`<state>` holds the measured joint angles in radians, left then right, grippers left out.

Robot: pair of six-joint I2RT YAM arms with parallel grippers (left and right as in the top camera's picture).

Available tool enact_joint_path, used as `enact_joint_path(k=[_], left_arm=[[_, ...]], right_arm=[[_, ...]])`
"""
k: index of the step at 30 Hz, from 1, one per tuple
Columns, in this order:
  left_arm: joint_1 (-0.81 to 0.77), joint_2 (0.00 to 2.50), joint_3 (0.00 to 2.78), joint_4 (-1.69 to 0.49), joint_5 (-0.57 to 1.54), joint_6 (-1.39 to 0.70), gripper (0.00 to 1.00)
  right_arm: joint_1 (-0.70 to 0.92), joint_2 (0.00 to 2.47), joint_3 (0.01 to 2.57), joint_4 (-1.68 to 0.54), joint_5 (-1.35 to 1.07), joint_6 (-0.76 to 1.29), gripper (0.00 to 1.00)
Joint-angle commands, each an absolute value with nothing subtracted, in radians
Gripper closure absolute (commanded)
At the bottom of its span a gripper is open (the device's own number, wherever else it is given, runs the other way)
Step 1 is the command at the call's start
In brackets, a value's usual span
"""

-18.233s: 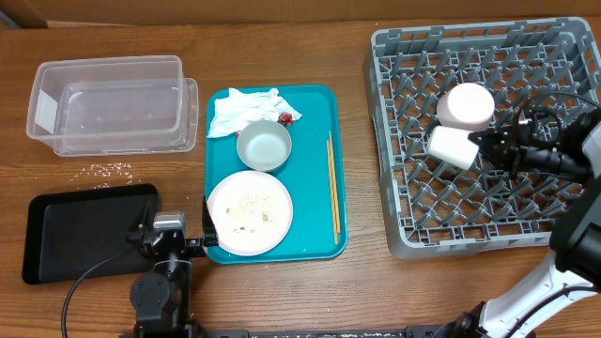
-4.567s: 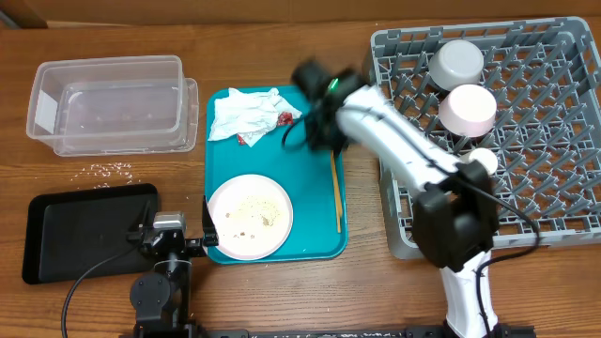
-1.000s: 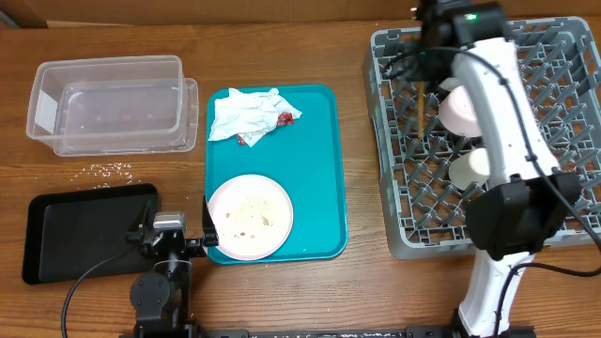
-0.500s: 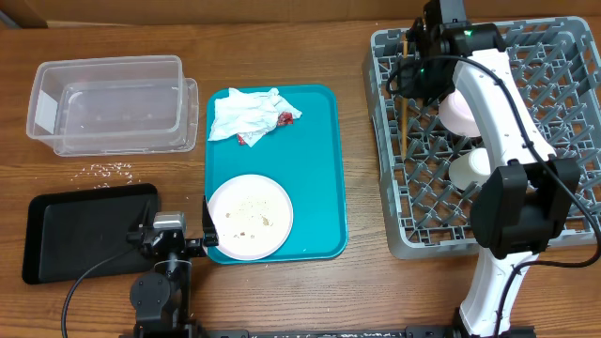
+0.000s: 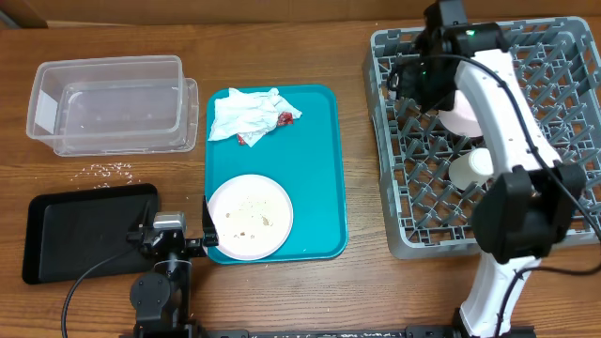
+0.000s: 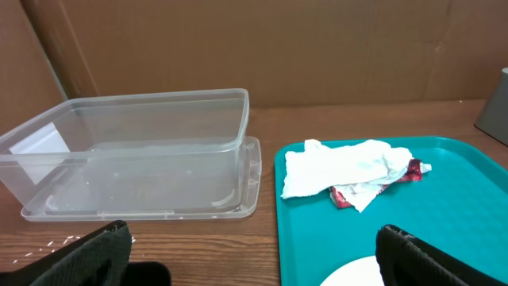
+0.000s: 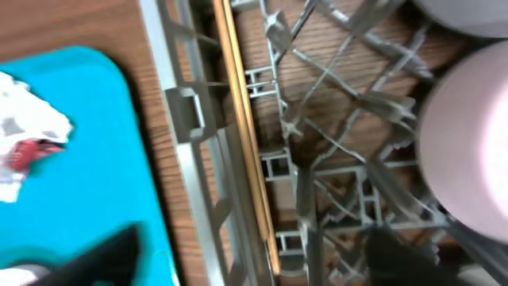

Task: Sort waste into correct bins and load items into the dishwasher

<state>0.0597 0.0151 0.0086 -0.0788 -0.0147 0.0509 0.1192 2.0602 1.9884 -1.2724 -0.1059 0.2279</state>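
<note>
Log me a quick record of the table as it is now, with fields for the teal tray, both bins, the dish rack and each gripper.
teal tray: holds a crumpled napkin and a crumb-covered plate
clear bin: no waste visible inside
black tray: bare
dish rack: holds a pink cup, a white cup and chopsticks along its left edge
left gripper: open, raised by the teal tray
right gripper: open, over the chopsticks
</note>
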Motion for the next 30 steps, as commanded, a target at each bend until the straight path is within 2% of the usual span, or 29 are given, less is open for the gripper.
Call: enact_joint_path(k=[1,10,15,19,26,28,30], left_arm=[[0.065,0.004,0.005,-0.077,-0.004,0.038,0.0],[0.065,0.004,0.005,-0.077,-0.004,0.038,0.0],[0.065,0.004,0.005,-0.077,-0.004,0.038,0.0],[0.065,0.004,0.005,-0.077,-0.004,0.038,0.0],[0.065,0.004,0.005,-0.074,-0.032,0.089,0.0],[0.065,0.004,0.005,-0.064,0.008,0.072,0.0],[0.065,0.004,0.005,-0.034,0.133,-0.01,0.0]], right_arm=[[0.02,1.876,2.078,-1.297,-0.087,0.309,0.0],[-0.415,1.734,2.083,-1.404,-0.093,0.376,0.0],[-0.574,1.739,2.082,-1.481,-0.178,0.376,0.0],[-0.627,1.74,2.082,-1.51,-0.254,0.375,0.0],[-0.628,1.74,2.082,-1.509,-0.279,0.375,0.0],[-0.629,1.74,2.082,-1.509,-0.279,0.375,0.0],[-0.63,1.74,2.082,-1.509,-0.279,0.375,0.0]])
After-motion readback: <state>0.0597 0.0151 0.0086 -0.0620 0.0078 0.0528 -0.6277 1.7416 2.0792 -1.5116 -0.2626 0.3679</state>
